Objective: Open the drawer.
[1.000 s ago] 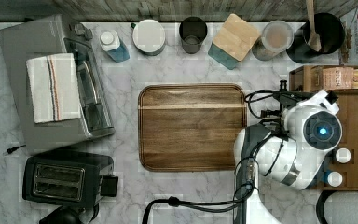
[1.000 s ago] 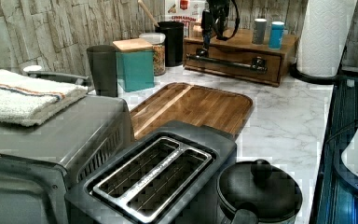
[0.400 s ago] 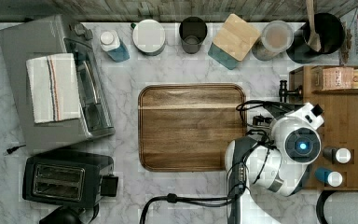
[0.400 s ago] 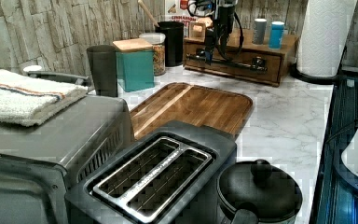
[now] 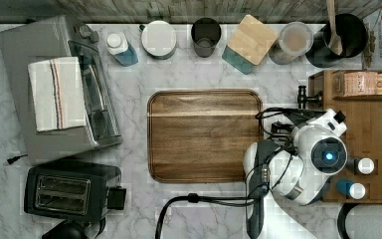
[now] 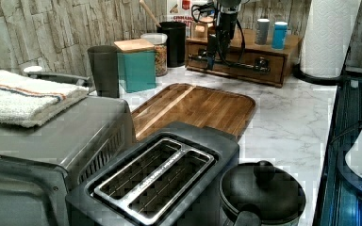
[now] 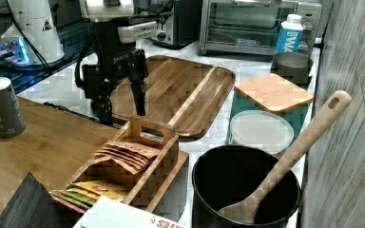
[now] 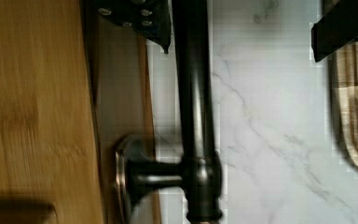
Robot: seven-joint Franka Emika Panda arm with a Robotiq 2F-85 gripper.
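And here's the marble counter [image 5: 179,74], wide and pale, with the toaster oven [image 5: 54,89] parked at the top view's left, a striped towel [image 5: 55,94] folded on its roof, and a black toaster [image 5: 69,189] just below it in the top view. Dead centre lies the dark wooden cutting board [image 5: 204,135], flat on the marble. Along the back wall there's a line-up: a blue bottle [image 5: 119,49], a dark cup [image 5: 205,36], a teal box with a wooden lid [image 5: 251,42] and a black pot [image 5: 347,34] with a wooden spoon [image 7: 290,156] leaning in it. Over at the top view's right stands the bamboo cabinet [image 5: 373,139], and the drawer [image 6: 238,59] sits in its front, facing the cutting board, its face flush with the cabinet in the left view, looking closed. The white arm [image 5: 298,169] hangs over that front edge, and the gripper [image 6: 213,51] points down right at the drawer's face. Now the handle [image 8: 193,93], a long black bar on its post, runs straight between the fingers [image 8: 137,16] in the wrist view: one dark pad is tucked between bar and drawer front, the other is out over the marble, well off the bar. So the jaws are spread wide, straddling the handle, gripping nothing.
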